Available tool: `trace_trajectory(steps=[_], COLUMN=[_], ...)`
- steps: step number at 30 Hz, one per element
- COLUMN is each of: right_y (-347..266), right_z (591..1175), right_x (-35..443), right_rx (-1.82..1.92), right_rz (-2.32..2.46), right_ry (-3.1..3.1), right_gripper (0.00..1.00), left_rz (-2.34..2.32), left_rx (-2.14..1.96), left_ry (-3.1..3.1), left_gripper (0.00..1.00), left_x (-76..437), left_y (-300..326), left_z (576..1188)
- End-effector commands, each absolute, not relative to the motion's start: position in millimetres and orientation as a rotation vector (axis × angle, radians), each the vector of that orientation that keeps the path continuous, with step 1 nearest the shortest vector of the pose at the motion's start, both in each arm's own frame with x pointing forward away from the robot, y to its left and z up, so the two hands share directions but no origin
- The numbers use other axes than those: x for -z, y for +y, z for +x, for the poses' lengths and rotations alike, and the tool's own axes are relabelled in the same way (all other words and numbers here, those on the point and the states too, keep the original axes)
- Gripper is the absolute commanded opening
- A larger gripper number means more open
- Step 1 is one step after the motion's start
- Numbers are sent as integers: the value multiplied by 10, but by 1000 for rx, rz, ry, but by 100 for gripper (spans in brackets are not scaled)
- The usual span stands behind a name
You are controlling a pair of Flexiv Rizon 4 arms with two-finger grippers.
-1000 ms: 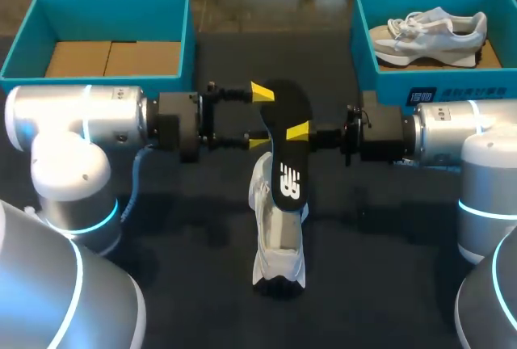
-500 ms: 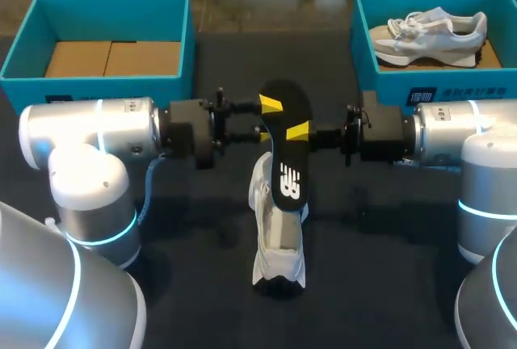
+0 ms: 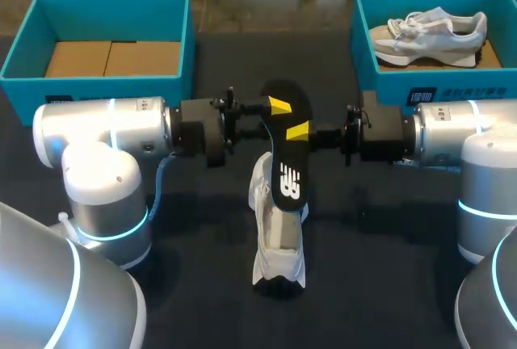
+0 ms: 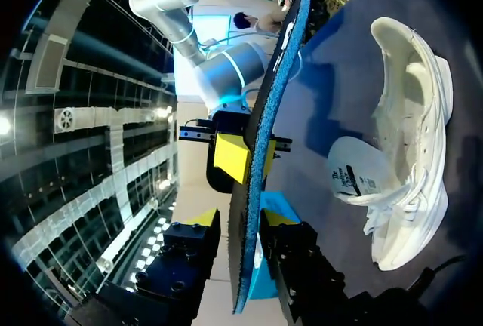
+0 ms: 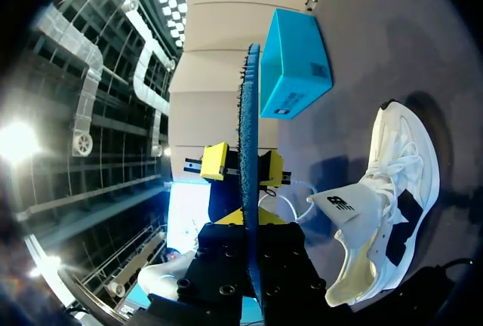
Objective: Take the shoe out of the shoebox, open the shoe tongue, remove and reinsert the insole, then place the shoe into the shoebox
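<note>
— Nearest us on the table [image 3: 202, 284], what is lying there?
— One white shoe [image 3: 279, 240], with its tongue [image 4: 351, 179] folding outward. The left wrist view is showing the hollow inside it, which the head view is barely giving.
— And just beyond?
— One black insole [image 3: 287, 143] is being held flat over the shoe's far end. The right gripper [image 3: 294, 134] is clamping it, one finger on each face. The left gripper [image 3: 275, 119] is straddling its far part, fingers apart.
— How are you telling that? From overhead only one of its yellow tips is showing.
— The insole is hiding the other tip. The right wrist view is looking along the insole's edge, though. Both of those tips are standing there, one on either side, and a gap is showing beside the edge. So that gripper is not pinching.
— Farther back?
— Two teal boxes. The left box [image 3: 97, 86] is holding only cardboard [image 3: 113, 58]. The right box [image 3: 363, 42] is holding a second shoe [image 3: 432, 34]. Only the head view is showing both boxes; the right wrist view is catching one.
— So the count?
— Two shoes, one insole, two boxes, two grippers.
</note>
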State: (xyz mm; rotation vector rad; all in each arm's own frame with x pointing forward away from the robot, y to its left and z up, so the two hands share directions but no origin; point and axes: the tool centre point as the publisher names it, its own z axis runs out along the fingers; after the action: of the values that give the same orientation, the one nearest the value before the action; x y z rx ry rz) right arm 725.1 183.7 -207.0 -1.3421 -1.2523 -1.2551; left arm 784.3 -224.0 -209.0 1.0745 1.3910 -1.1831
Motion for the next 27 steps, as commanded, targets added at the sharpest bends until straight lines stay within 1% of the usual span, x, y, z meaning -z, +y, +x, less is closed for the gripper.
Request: trace_trajectory(steps=[1, 2, 9, 10, 11, 19, 20, 21, 22, 23, 27], right_y=[1851, 1851, 1851, 1851, 1851, 1851, 1851, 1851, 1841, 1831, 1717], right_z=[7250, 7250, 7250, 7250, 7250, 7250, 7250, 7250, 7249, 7248, 7220], right_x=[2076, 2076, 2076, 2076, 2076, 2076, 2076, 2076, 2078, 2079, 2085], right_rx=[1256, 1256, 1256, 1256, 1256, 1256, 1256, 1256, 1256, 1257, 1265], right_rz=[-1344, -1344, -1344, -1344, -1344, -1344, -1344, -1344, -1340, -1338, -1306], right_ry=[-1252, -1252, -1252, -1252, -1252, -1252, -1252, -1252, -1255, -1262, -1348], right_gripper=[0, 0, 0, 0, 0, 0, 2, 33, 71, 100, 100], left_rz=[1078, 1079, 1088, 1090, 1092, 1108, 1107, 1106, 1105, 1105, 1117], left_rx=[1183, 1182, 1185, 1185, 1184, 1173, 1172, 1172, 1171, 1169, 1148], left_ry=[1387, 1387, 1379, 1378, 1377, 1365, 1365, 1364, 1363, 1363, 1365], left_gripper=[21, 19, 16, 13, 0, 0, 0, 0, 0, 0, 0], left_x=[2116, 2119, 2130, 2133, 2136, 2138, 2135, 2132, 2129, 2126, 2109], left_y=[-2295, -2296, -2289, -2289, -2290, -2297, -2294, -2290, -2286, -2281, -2235], left_z=[7872, 7868, 7825, 7819, 7813, 7780, 7779, 7777, 7774, 7770, 7730])
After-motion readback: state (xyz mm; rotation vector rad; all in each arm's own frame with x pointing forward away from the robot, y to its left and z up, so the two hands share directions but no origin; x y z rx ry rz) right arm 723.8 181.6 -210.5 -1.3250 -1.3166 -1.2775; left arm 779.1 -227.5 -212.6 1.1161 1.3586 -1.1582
